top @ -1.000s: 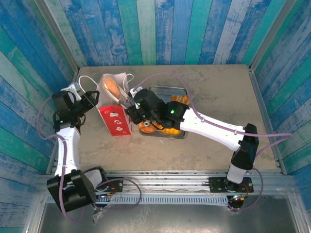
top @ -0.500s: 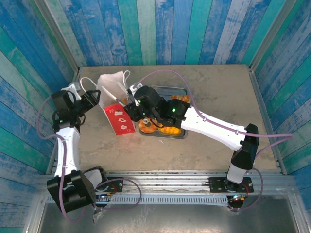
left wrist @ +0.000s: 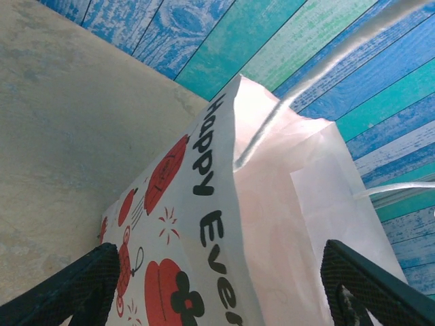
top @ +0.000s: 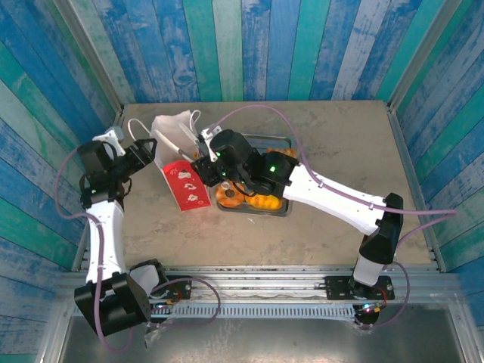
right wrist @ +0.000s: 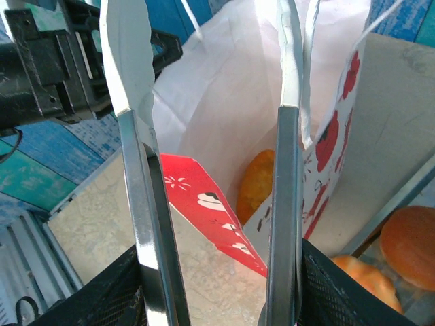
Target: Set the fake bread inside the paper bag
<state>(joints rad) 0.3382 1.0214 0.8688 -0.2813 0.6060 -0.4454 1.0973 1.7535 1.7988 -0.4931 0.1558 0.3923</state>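
The paper bag (top: 180,160) stands upright, red side facing the camera. My left gripper (top: 142,156) is at its left side, and in the left wrist view the bag's corner (left wrist: 224,224) stands between the wide-apart fingers of that gripper (left wrist: 214,288). My right gripper (top: 209,165) is shut on metal tongs (right wrist: 139,170), whose spread arms reach into the bag's mouth with nothing between them. One fake bread (right wrist: 257,185) lies inside the bag. More fake bread (top: 261,201) sits in the tray.
The grey metal tray (top: 265,138) lies right of the bag, mostly under my right arm, with buns (right wrist: 408,234) showing in the right wrist view. Blue plank walls close in the table on three sides. Bare tabletop (top: 348,144) spreads to the right.
The bag still stands upright, its red side still showing. The bread seen in its mouth has dropped inside. The right gripper has shifted slightly back.
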